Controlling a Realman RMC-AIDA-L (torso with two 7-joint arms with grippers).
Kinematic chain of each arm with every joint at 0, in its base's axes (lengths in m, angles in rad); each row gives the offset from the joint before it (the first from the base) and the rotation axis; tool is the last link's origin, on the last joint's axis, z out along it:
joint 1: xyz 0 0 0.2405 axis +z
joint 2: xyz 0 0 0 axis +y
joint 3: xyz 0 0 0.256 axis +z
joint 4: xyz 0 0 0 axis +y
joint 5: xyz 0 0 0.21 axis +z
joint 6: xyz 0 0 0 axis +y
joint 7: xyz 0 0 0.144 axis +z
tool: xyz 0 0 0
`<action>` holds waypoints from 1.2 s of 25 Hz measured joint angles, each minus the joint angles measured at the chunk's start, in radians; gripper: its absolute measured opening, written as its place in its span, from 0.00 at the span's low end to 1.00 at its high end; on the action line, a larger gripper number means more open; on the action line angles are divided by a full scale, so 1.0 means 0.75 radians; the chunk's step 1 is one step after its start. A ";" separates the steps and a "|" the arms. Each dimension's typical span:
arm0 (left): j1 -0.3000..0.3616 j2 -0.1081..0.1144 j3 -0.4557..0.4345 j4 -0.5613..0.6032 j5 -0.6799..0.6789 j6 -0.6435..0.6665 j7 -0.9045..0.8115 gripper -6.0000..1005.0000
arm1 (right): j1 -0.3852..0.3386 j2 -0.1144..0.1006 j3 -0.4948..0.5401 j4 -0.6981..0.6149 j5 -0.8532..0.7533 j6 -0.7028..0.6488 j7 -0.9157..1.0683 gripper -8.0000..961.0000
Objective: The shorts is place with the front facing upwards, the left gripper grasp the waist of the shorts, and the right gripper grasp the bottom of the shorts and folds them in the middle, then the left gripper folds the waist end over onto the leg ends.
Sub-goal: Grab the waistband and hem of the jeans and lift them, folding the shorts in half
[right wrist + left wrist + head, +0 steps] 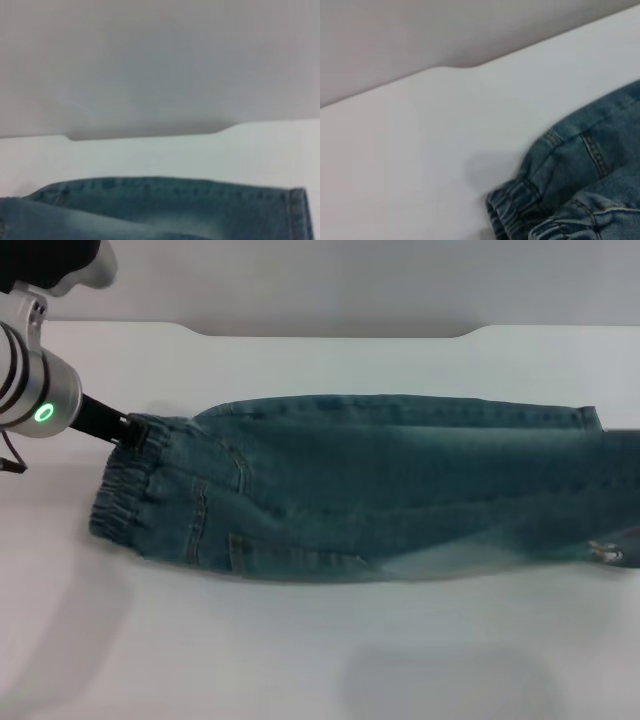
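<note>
Item: denim shorts [370,490], lying lengthwise across the white bench [300,660], still being doubled along their length; elastic waist [125,485] toward the robot's left, leg ends [590,420] toward the right edge of the head view.

Left tool [125,428]: at the far corner of the waistband, touching the gathered denim. Its fingers are pinching cloth.

Right tool: not visible in any view; its wrist camera looks over the far hem of the legs.

Stage, as judged: middle fold under way; waist-over-legs fold pending.

Hazards, as judged: a corner-only hold may catch one layer, so the doubled halves peel apart on lifting. The stiff denim may drag the whole garment rather than crease. The waist may land askew or short of the leg ends.
</note>
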 joint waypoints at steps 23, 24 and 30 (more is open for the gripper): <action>0.045 -0.008 0.049 0.155 -0.098 0.443 -0.001 0.04 | 0.198 -0.005 0.007 -0.552 0.154 -0.490 -0.513 0.10; 0.044 -0.008 0.055 0.166 -0.105 0.460 0.000 0.04 | 0.203 -0.005 0.009 -0.565 0.160 -0.508 -0.534 0.11; 0.037 -0.006 0.061 0.205 -0.111 0.533 0.003 0.04 | 0.229 -0.006 0.030 -0.631 0.170 -0.602 -0.618 0.12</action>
